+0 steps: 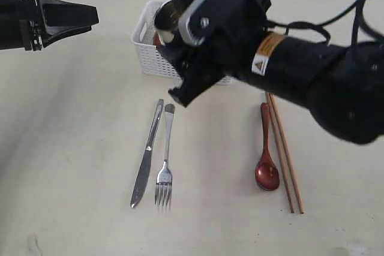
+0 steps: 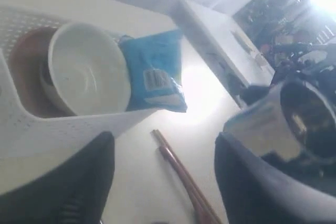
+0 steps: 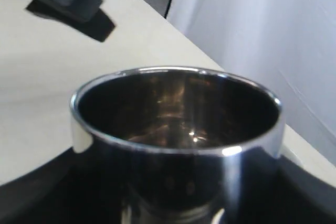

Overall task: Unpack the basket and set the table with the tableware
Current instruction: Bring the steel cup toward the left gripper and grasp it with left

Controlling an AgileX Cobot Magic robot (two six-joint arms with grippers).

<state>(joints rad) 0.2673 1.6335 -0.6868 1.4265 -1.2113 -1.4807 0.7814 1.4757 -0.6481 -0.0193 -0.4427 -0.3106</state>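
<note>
Aloft, steel mug [image 1: 171, 15] gripped in right claw [image 1: 177, 43], near basket [image 1: 146, 55].

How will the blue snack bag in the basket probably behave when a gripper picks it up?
The blue snack bag looks creased and puffy, so it is probably light and soft; it may crumple when squeezed. Its smooth film could be slippery.

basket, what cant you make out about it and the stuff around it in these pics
Exterior view: the right arm covers much of the basket; its contents barely show.
Left wrist view: the bowl hides most of the plate.
Right wrist view: the mug fills the frame; its handle and where the jaws grip it do not show.
</note>
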